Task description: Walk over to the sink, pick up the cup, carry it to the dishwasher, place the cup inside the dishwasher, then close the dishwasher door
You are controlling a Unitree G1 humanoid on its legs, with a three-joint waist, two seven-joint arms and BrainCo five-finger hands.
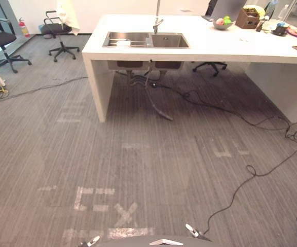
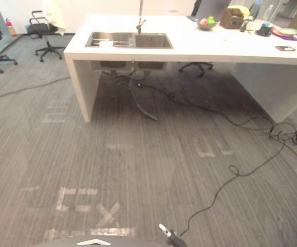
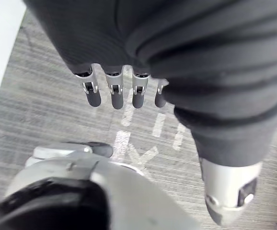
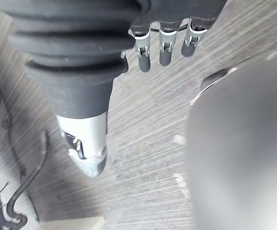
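Observation:
A white counter (image 1: 200,49) stands across the carpet ahead, with a steel double sink (image 1: 146,40) and a tap (image 1: 158,23) set into it. In the sink's left basin lies a small white object (image 1: 123,43) that may be the cup; it is too small to tell. My left hand (image 3: 114,93) hangs over the carpet with straight fingers and holds nothing. My right hand (image 4: 165,45) hangs the same way, fingers relaxed and empty. Both hands are far from the sink.
Hoses and black cables (image 1: 156,100) trail on the floor under the sink and off to the right. Office chairs (image 1: 61,31) stand at the back left. A fruit bowl (image 1: 222,22), a box (image 1: 247,18) and small items sit on the counter's right part. Tape marks (image 1: 105,206) lie on the carpet nearby.

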